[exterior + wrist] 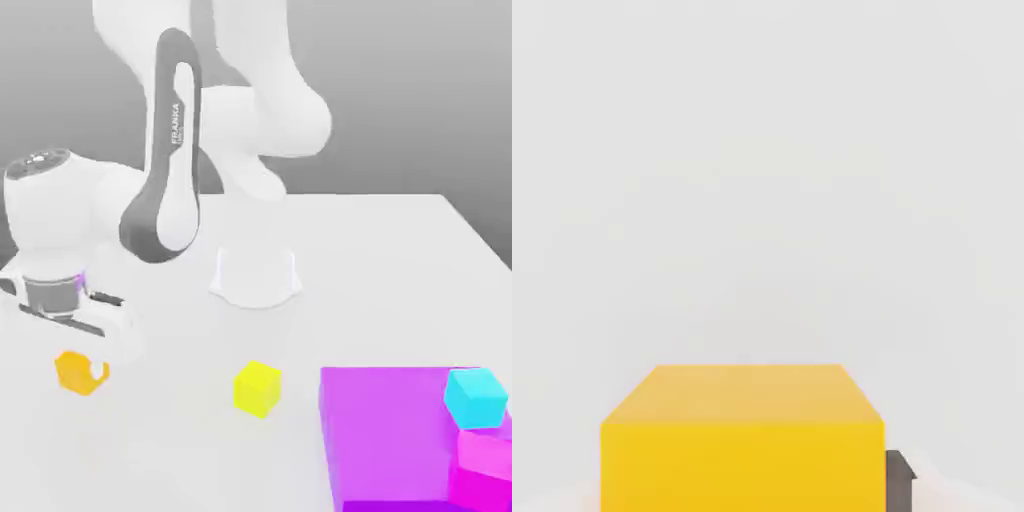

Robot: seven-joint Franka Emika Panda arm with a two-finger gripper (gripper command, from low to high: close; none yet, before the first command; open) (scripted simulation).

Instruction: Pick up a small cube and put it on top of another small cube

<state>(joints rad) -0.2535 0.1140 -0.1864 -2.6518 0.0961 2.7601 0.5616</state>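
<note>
A: Entry 1. Location of the orange cube?

B: At the exterior view's left, below the wrist of the arm. The yellow cube sits well apart, nearer the middle of the tabletop.

A: State of the fingers?

B: Cannot tell whether released or clenched on the cube. Logged as undetermined.

A: Step in hand, then?

B: Judgement: securing the orange cube, early in the task. Method: settle the grip squarely across 2 opposite faces, low enough that pressure falls near mid-height. Firm, even squeeze; no lift until contact is sure on those 2 sides.

A: Check on alignment?

B: In the hand view the cube's front edge runs level, with little apparent yaw. Good sign. Keep that heading while closing, else the cube may pivot.

A: Lift procedure?

B: Straight up, slow at first; watch for slip or tilt. Plain matte faces suggest reasonable friction, unproven. Gain enough height to clear a cube before any sideways travel.

A: Likely destination?

B: Probably the yellow cube; the cyan cube, on the purple block, is candidate 2. A centred hold now should make the later stacking easier.
</note>
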